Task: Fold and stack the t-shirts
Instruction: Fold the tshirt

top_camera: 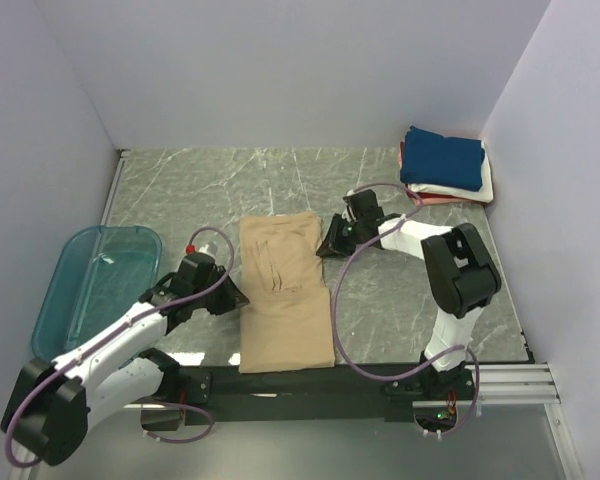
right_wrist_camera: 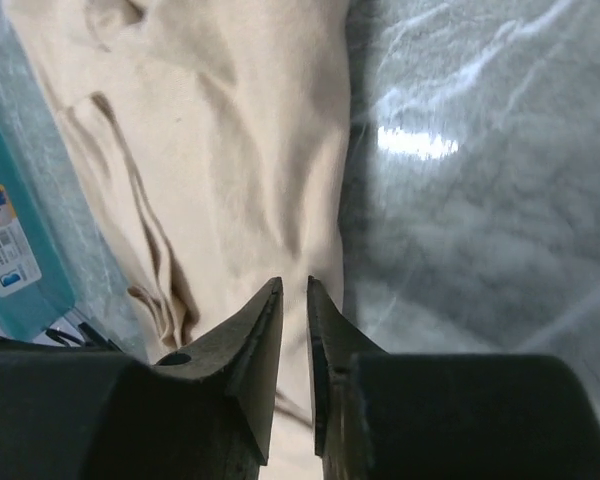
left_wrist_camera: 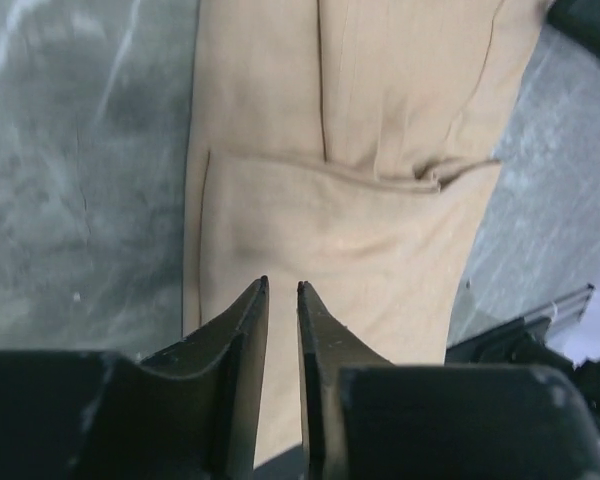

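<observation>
Only overhead shows the folded stack (top_camera: pixel 442 160); left pincer (left_wrist_camera: pixel 282 284) and right pincer (right_wrist_camera: pixel 293 282) gape narrowly over the tan t-shirt (top_camera: pixel 285 300).

From the top external view we look down from high above the near edge, far enough back to take in the whole tabletop (top_camera: pixel 200 190). Our left wrist view sits just behind the left fingers (left_wrist_camera: pixel 242 340) and faces along them, close over the tan t-shirt (left_wrist_camera: pixel 330 240). Our right wrist view looks past the right fingers (right_wrist_camera: pixel 260 340) from the opposite side, equally close. All three views share that shirt. The right wrist view also catches the teal tub (right_wrist_camera: pixel 10 250).
</observation>
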Motion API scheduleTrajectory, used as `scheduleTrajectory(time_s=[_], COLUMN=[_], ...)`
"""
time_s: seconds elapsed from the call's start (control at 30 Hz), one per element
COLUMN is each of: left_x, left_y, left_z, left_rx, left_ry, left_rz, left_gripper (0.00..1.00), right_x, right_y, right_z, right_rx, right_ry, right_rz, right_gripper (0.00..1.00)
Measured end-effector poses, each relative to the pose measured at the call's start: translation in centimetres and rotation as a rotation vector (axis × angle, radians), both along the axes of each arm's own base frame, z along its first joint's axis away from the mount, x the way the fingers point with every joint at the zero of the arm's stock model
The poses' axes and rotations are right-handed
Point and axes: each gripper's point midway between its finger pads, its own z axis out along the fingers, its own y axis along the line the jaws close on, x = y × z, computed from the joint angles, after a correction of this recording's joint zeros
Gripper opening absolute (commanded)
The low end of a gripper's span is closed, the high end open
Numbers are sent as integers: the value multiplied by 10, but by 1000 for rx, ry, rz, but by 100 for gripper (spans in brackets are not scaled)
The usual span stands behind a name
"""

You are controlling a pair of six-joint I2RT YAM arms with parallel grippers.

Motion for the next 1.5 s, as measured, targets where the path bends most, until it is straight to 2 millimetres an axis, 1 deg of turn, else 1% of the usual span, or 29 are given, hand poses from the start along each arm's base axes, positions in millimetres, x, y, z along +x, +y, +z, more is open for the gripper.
scheduleTrajectory(time_s=[0.07,0.17,0.2,0.27,0.33,0.47,0.5,0.57,0.7,0.83,0.87,0.93,1.03,1.13,1.23,1.3,1.33,1.4,1.43,1.5], left_x=[-10,-21,-23,-25,-23,-19,-17,-14,-9,-2,0,11,31,53,68,75,77,77,77,74], left_y=[1,0,-1,-3,-7,-12,-14,-16,-18,-13,-13,-16,-20,-22,-19,-16,-14,-10,-7,-4], left_z=[-1,-3,-4,-3,-1,-5,-7,-10,-23,-42,-44,-44,-45,-44,-44,-42,-42,-41,-41,-35], left_rx=[-21,-51,-59,-71,-87,-102,-105,-107,-85,-15,-6,8,29,43,54,66,75,93,101,113], left_ry=[8,24,28,32,34,48,53,63,93,141,150,150,143,128,119,106,102,98,96,87], left_rz=[-9,-20,-26,-30,-31,-33,-31,-27,-20,15,19,26,46,63,83,92,96,102,103,100], left_gripper=[26,29,29,29,28,27,27,27,24,20,19,18,15,12,11,12,13,16,19,22], right_x=[0,-4,-7,-17,-32,-63,-67,-70,-62,-50,-48,-39,-22,-2,17,26,29,36,39,40], right_y=[-4,-5,-5,-1,7,12,10,7,8,14,15,17,17,12,8,5,4,3,2,0], right_z=[12,33,39,44,38,9,1,-13,-15,-14,-14,-14,-13,-12,-10,-6,-2,6,11,22], right_rx=[-13,-17,-14,-9,-4,-20,-27,-37,-10,1,1,0,-6,-19,-28,-42,-49,-58,-64,-70], right_ry=[-25,-86,-104,-119,-110,-28,-4,40,49,48,46,44,35,28,21,9,3,-16,-30,-55], right_rz=[-9,-12,-9,8,38,75,74,56,38,31,30,24,2,-27,-43,-49,-48,-44,-42,-37], right_gripper=[27,28,28,28,28,27,27,26,25,25,25,25,25,25,27,27,30,33,35,35])
